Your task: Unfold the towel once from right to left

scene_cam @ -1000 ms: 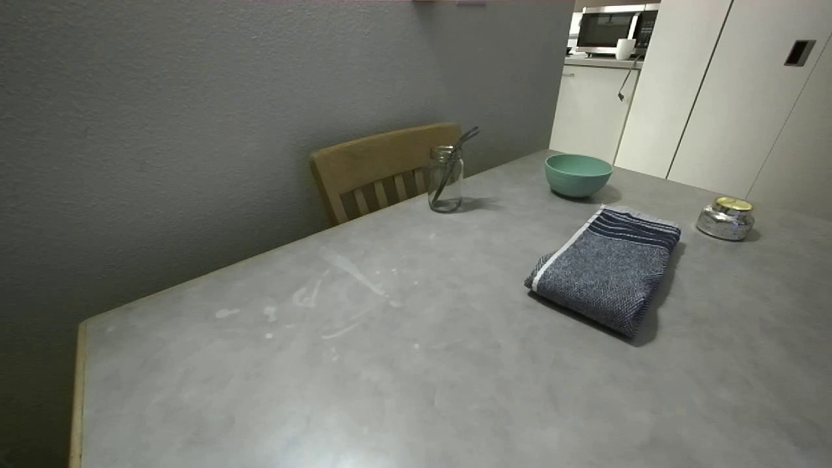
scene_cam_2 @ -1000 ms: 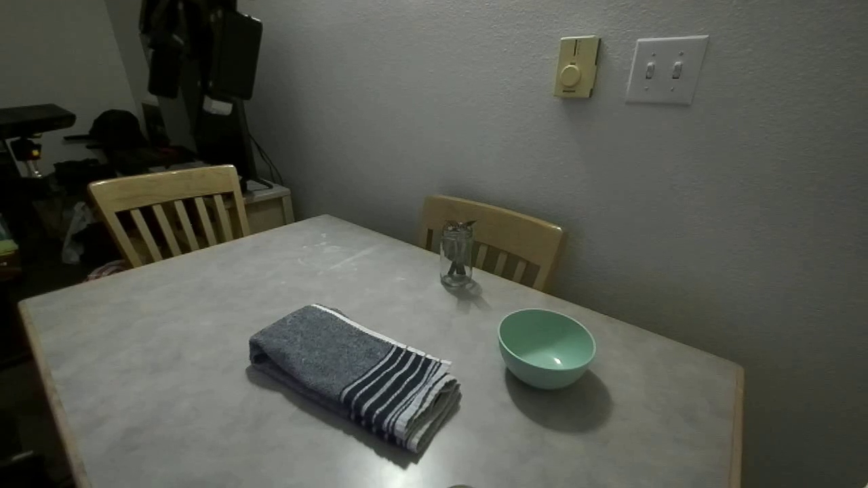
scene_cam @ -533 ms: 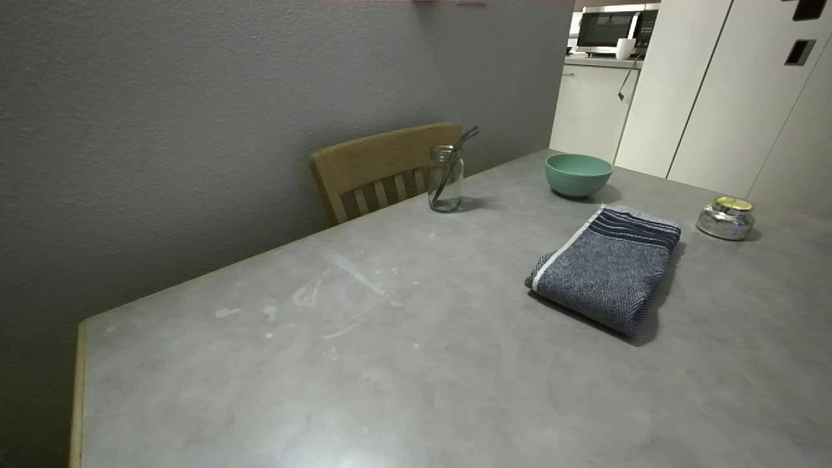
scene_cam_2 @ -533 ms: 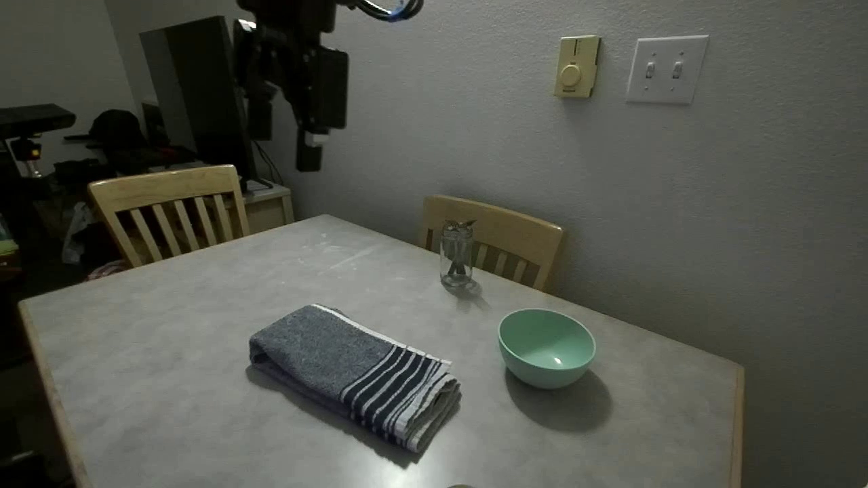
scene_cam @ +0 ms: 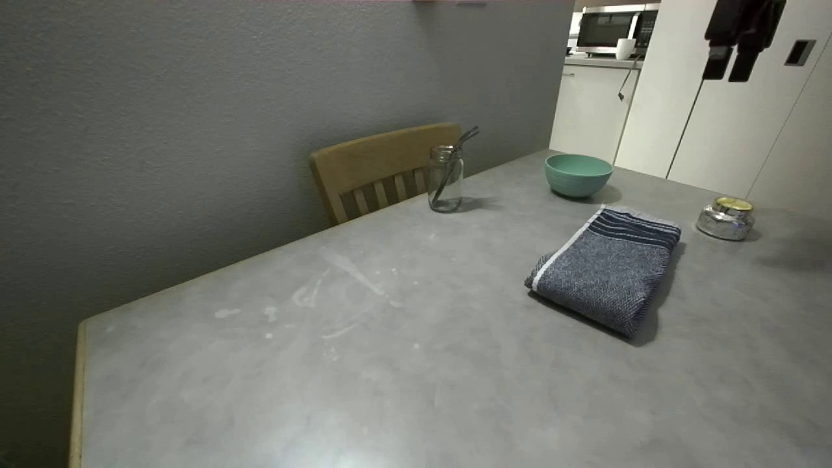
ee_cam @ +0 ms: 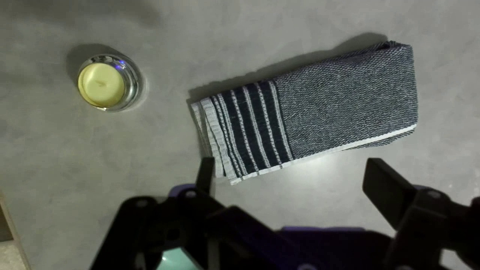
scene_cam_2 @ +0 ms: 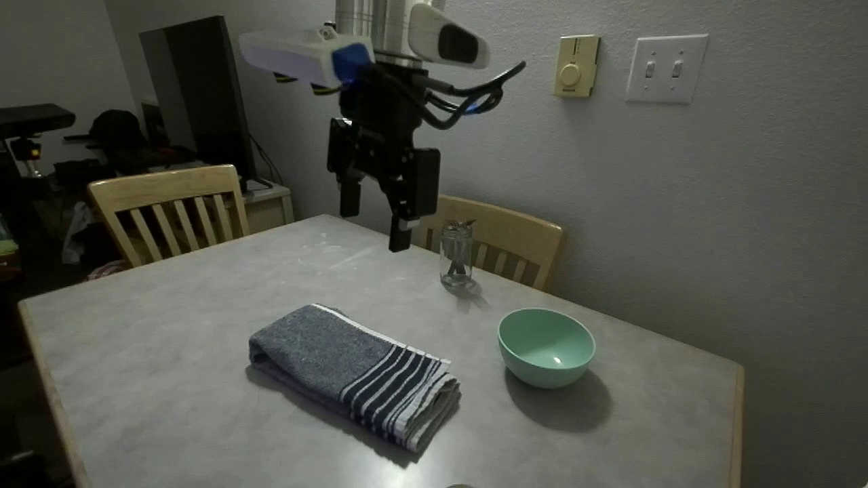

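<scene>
Backed by grey wall [scene_cam: 227, 130], in an exterior view, find one towel [scene_cam: 608, 273] folded on the right of the tabletop [scene_cam: 455, 390]; judge unfolding unbegun, with grip, lift and leftward turn remaining. Count one bowl [scene_cam: 578, 181], one jar [scene_cam: 454, 185], one candle [scene_cam: 725, 221]. In an exterior view, count two chairs [scene_cam_2: 163, 185], one hand [scene_cam_2: 375, 232] above the tabletop. In the wrist view, see fingers [ee_cam: 388, 189] spread wide, pinching nothing.

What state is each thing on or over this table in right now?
Towel: folded in layers, lying on the table, not held.
Gripper: open, holding nothing, up above the table.
Teal bowl: upright, open side up.
Glass jar: upright, no lid on, thin dark implements leaning inside.
Silvery jar: upright, yellow on top; lid or wax, I can't tell.
</scene>
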`<act>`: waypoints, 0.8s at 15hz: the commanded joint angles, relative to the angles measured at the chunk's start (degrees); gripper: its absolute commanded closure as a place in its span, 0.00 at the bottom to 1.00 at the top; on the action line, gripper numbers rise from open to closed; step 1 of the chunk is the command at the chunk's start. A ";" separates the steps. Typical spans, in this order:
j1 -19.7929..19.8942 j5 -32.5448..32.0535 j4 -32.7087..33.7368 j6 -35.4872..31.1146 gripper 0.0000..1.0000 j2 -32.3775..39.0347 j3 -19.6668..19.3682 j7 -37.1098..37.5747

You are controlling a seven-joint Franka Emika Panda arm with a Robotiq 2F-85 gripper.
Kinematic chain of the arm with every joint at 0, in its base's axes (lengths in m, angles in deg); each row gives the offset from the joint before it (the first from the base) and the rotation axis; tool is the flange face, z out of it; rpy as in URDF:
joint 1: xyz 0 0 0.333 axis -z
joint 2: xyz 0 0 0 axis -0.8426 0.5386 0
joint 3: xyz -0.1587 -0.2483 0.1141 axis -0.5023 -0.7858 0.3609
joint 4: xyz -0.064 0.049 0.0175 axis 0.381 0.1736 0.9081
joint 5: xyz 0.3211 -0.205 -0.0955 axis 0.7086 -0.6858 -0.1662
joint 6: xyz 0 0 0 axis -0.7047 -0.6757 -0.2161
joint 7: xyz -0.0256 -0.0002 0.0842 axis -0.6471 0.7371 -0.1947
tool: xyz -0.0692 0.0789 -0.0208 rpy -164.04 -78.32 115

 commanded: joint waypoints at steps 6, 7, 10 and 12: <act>2.48 6.79 0.56 -10.05 0.00 3.71 2.17 -2.25; 2.81 8.48 0.99 -12.16 0.00 5.16 2.28 -3.24; 5.41 14.80 2.75 -15.96 0.00 9.65 3.06 -8.83; 7.82 18.71 4.51 -15.63 0.00 12.47 3.84 -11.54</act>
